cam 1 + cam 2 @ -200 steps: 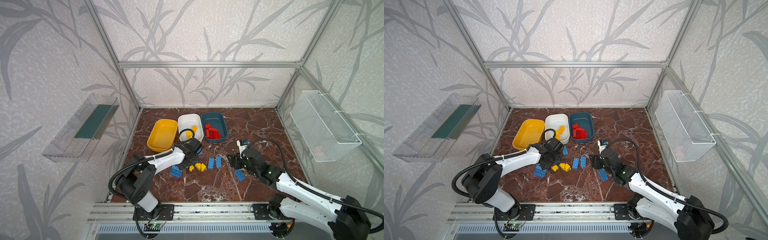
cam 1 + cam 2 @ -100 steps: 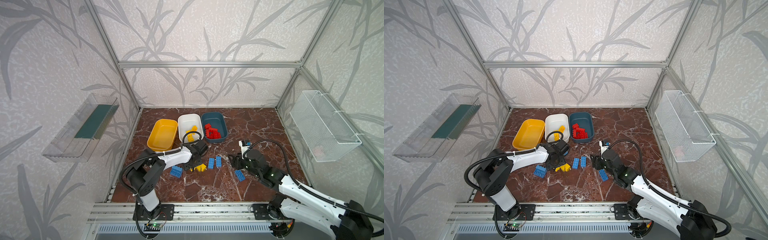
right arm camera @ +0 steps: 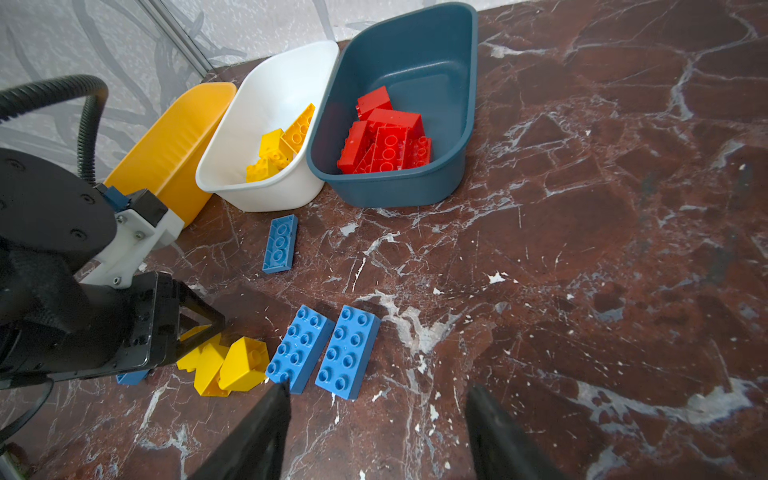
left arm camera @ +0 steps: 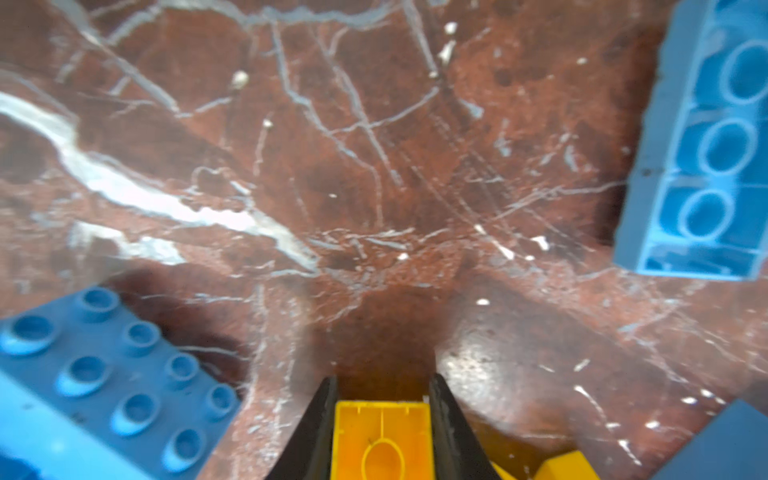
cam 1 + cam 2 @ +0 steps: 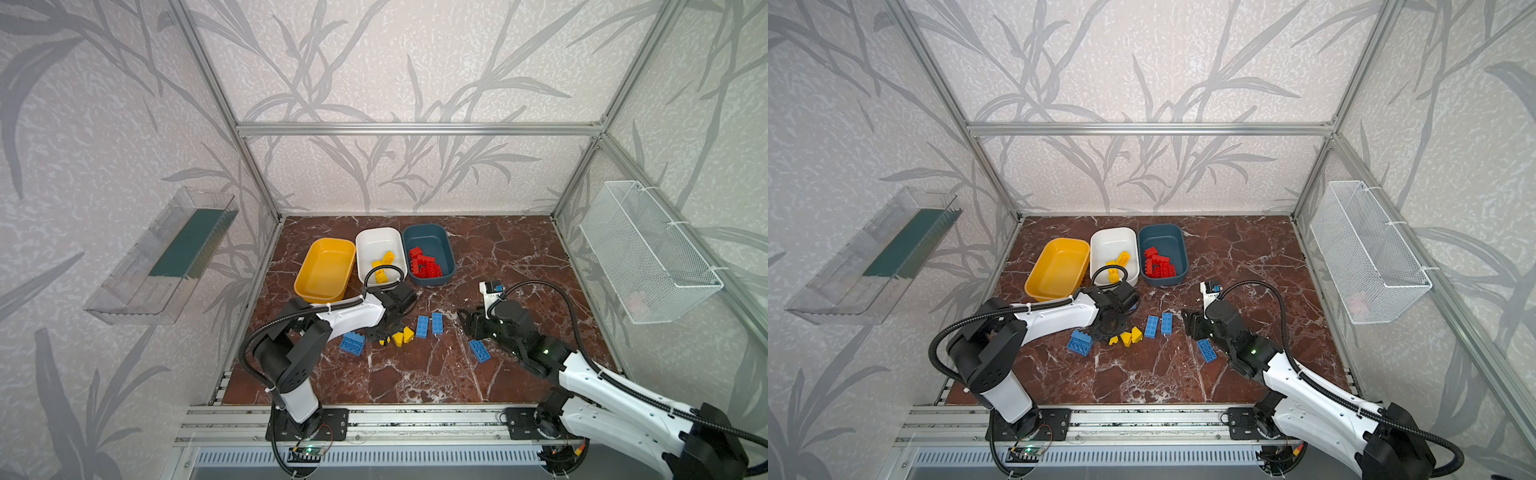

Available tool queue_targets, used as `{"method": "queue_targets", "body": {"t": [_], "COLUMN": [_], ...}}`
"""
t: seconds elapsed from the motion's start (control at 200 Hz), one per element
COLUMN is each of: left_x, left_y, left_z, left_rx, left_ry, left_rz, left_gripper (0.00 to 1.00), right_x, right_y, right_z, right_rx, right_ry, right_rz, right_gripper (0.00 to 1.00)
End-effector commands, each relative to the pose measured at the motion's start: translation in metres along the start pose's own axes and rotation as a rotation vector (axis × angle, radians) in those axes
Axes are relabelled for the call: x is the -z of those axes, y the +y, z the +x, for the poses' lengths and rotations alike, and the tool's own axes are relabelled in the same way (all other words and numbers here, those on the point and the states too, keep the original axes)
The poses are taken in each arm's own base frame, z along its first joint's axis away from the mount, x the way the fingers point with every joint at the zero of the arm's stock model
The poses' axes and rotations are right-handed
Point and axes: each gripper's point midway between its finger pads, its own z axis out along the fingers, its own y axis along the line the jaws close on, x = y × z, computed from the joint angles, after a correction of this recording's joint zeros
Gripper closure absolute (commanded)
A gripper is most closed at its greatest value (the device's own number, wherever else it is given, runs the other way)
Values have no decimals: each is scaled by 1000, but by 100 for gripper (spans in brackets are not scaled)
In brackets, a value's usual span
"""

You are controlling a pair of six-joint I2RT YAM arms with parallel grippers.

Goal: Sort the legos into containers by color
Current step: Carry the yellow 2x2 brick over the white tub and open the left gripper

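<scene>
Item: yellow lego point(image 4: 382, 444), hollow side towards my wrist, down at the bench point(image 4: 374, 166) among loose yellow wedges point(image 3: 232, 365).
Handling, as I judge it: light, rigid, slick plastic, best held by its flat opposite walls.
My left claw point(image 4: 382, 380) is clamped across them.
My right claw point(image 3: 378, 388) hangs apart by the blue legos point(image 3: 324, 349).
Likely destination: white container point(image 3: 270, 191).
</scene>
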Motion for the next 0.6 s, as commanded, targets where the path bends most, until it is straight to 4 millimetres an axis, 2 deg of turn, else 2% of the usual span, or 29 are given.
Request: {"method": "queue_targets", "body": {"t": [0.0, 0.16, 0.37, 0.595], "left_x": [12, 36, 72, 80], "left_y": [3, 1, -13, -32], "left_z": [-10, -31, -70, -111], "left_rx": [-6, -53, -96, -128], "left_ry": [-44, -120, -197, -171], "left_rz": [-29, -41, -7, 47], "left_gripper": [73, 73, 72, 72], "right_x": [2, 2, 2, 3], "right_y": [-1, -1, -1, -1], "right_z": [-5, -5, -4, -5], "right_rx": [-13, -13, -14, -14], "right_ry": [-30, -31, -30, -35], "right_rz": [1, 2, 1, -2], "right_gripper": [32, 32, 32, 32]}}
